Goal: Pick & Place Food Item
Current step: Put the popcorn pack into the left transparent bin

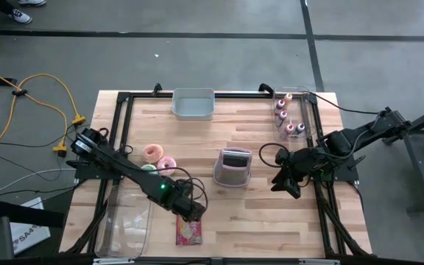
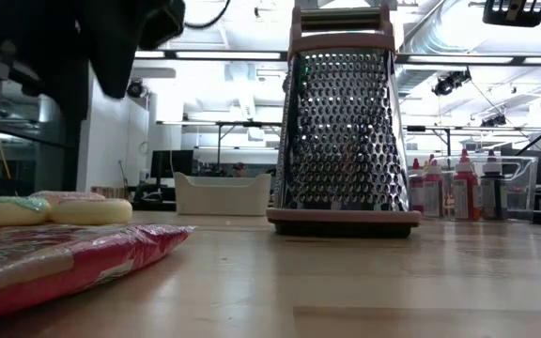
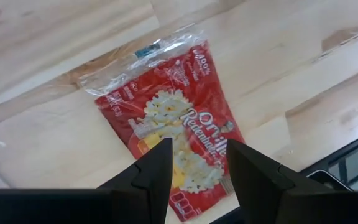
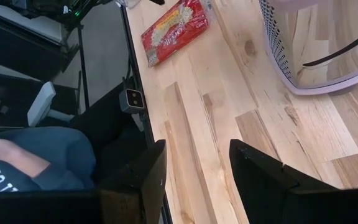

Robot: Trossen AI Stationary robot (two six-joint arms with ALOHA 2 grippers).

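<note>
- The popcorn bag [image 3: 173, 130] is red with white lettering, a print of pale popcorn kernels, a yellow patch, and clear ends.
- The bench [image 1: 256, 213] is pale wood in light planks, with a black frame [image 1: 124, 132] around it.
- The grater [image 2: 344, 131] is silver metal dotted with small holes, with dusty pink trim at top and base.
- The doughnuts [image 1: 157, 156] show pink, white and mint-green icing.
- The small tub [image 1: 193, 104] is light grey.
- Most of the bottles [image 1: 285, 116] have pinkish-red contents.
- Both arms are black; the left arm [image 1: 124, 168] carries a small green light.
- A yellow cable [image 1: 43, 88] lies on the grey floor [image 1: 197, 59].

Wooden table [image 1: 256, 213] carries popcorn bag [image 1: 188, 230], grater [image 1: 233, 167].
</note>
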